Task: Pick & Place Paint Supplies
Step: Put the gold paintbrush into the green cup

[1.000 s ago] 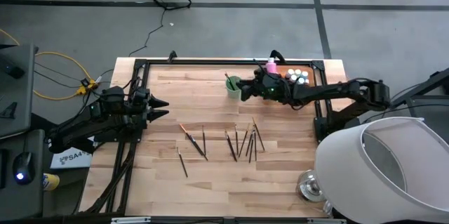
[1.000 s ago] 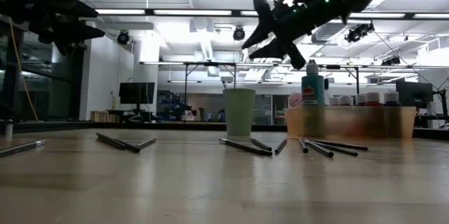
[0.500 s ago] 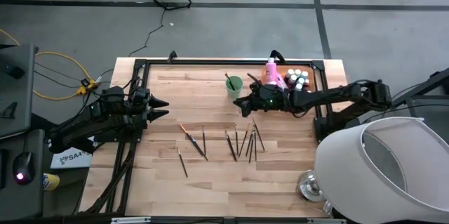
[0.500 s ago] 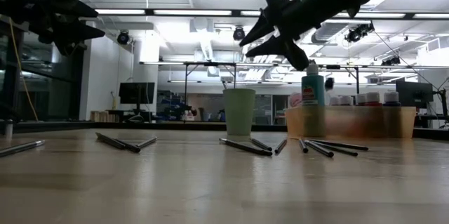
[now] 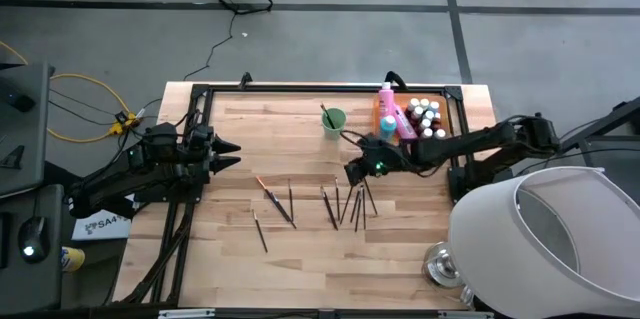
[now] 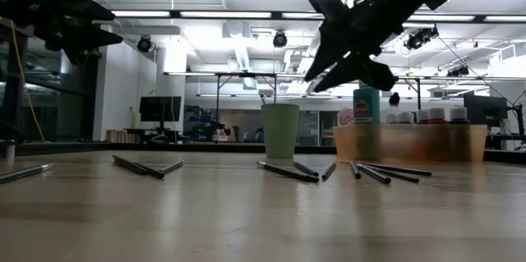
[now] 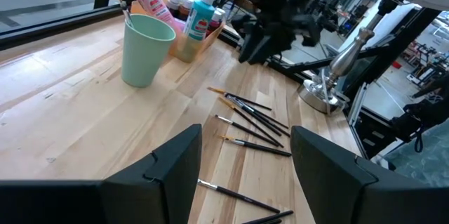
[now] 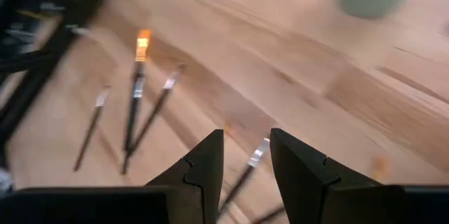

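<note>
At the table's left edge the left gripper (image 5: 228, 154) waits, fingers spread and empty; rightward, brushes (image 5: 275, 201) lie scattered flat on the wood, a second cluster (image 5: 348, 202) fanned near the middle, long axes mostly running front to back, bristle ends toward the far side; they look light, thin, stiff, prone to roll, best pinched mid-shaft, I judge; the right gripper (image 5: 352, 172) hovers over that cluster, fingers narrowly parted, holding nothing; beyond stand the green cup (image 5: 333, 123) and tray (image 5: 380, 125) of bottles.
</note>
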Action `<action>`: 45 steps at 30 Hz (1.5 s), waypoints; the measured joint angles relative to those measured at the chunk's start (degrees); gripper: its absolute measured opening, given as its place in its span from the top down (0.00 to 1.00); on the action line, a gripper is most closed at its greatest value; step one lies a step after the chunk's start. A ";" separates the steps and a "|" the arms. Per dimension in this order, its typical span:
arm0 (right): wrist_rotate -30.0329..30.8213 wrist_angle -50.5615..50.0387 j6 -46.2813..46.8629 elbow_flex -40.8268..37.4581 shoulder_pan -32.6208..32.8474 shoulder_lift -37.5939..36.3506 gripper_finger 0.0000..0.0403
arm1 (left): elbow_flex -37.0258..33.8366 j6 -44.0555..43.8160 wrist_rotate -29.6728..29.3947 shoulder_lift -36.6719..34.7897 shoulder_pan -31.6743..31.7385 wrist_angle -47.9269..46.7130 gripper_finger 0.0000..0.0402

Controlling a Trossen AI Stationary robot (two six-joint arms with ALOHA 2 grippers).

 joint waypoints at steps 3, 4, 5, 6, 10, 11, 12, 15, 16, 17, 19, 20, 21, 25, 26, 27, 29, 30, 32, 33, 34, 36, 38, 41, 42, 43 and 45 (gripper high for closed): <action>-1.02 -11.47 3.06 5.11 -2.13 0.67 0.72 | 0.00 -0.01 -0.02 0.00 0.00 0.00 0.47; -1.38 -15.88 3.84 7.33 -2.94 1.14 0.72 | -0.02 -0.01 0.00 0.00 -0.02 0.00 0.47; -1.69 -20.20 4.41 9.60 -3.66 1.80 0.72 | -0.02 -0.01 -0.02 0.00 -0.01 0.00 0.47; -1.95 -24.09 4.65 11.93 -4.34 2.83 0.72 | -0.02 -0.01 -0.02 0.00 -0.01 0.00 0.47; -5.06 -33.99 4.13 20.06 -6.45 8.21 0.72 | -0.02 0.00 -0.02 0.00 0.00 0.00 0.47; -6.72 -34.90 3.12 21.55 -6.79 9.88 0.72 | -0.02 -0.01 -0.01 0.00 -0.01 0.02 0.47; -8.49 -35.02 2.13 22.80 -7.07 11.45 0.72 | -0.02 -0.01 -0.01 0.00 0.00 0.01 0.47; -14.15 -35.93 1.36 25.10 -8.12 15.98 0.72 | -0.04 0.16 -0.02 0.00 0.00 -0.57 0.47; -15.34 -36.36 1.56 25.23 -8.57 17.07 0.72 | -0.04 0.74 -0.06 0.00 0.00 -1.72 0.47; -15.75 -37.06 2.18 25.21 -9.03 18.08 0.72 | -0.08 1.48 -0.04 0.00 -0.01 -2.80 0.47; -15.41 -38.74 2.99 25.21 -9.83 20.00 0.72 | -0.09 1.59 0.05 0.00 -0.01 -4.07 0.47; -14.68 -39.34 3.03 25.16 -10.16 20.71 0.72 | -0.09 1.35 0.08 0.00 -0.02 -4.66 0.47; -13.85 -39.46 3.13 25.12 -10.40 21.27 0.72 | -0.09 1.07 0.04 0.00 -0.01 -5.03 0.47; -12.56 -40.55 2.38 25.15 -10.79 22.01 0.72 | -0.09 -1.20 0.07 0.00 -0.02 -5.49 0.47; -11.84 -40.74 1.63 25.15 -10.80 22.01 0.72 | -0.09 -1.54 0.04 0.00 0.00 -5.46 0.47; -11.03 -40.94 1.16 25.17 -10.96 22.01 0.72 | -0.09 -1.66 0.05 0.00 -0.01 -5.47 0.47; -10.31 -41.86 0.71 25.17 -11.47 22.01 0.69 | -0.09 -1.67 0.07 0.00 -0.01 -5.52 0.47; -10.25 -42.28 0.56 25.17 -11.66 22.01 0.67 | -0.09 -1.67 0.05 0.00 0.00 -5.56 0.47; -10.05 -42.75 0.51 25.17 -11.97 22.01 0.64 | -0.09 -1.67 0.04 0.00 0.00 -5.60 0.47; -10.01 -42.72 0.28 25.18 -12.05 22.16 0.62 | -0.09 -1.67 0.04 0.00 -0.01 -5.64 0.47; -9.70 -42.73 0.16 25.26 -12.06 22.69 0.60 | -0.09 -1.67 0.05 0.00 -0.01 -5.64 0.47; -9.72 -42.96 0.03 25.27 -12.26 23.73 0.57 | -0.09 -1.67 0.06 0.00 0.00 -5.67 0.47; -11.03 -42.23 -0.11 25.24 -12.27 25.48 0.55 | -0.09 -1.67 0.04 0.00 0.00 -5.91 0.47; -12.78 -41.77 0.39 25.21 -12.07 27.50 0.55 | -0.09 -1.67 -0.06 0.00 0.00 -5.99 0.47; -13.03 -41.81 0.41 25.21 -11.90 27.93 0.55 | -0.07 -1.67 -0.07 0.00 0.00 -5.99 0.47; -13.03 -41.87 0.41 25.21 -11.78 28.33 0.56 | -0.09 -1.67 -0.07 0.00 -0.01 -6.01 0.47; -12.98 -41.85 0.43 25.21 -11.46 28.93 0.57 | -0.09 -1.67 -0.07 0.00 0.00 -6.01 0.47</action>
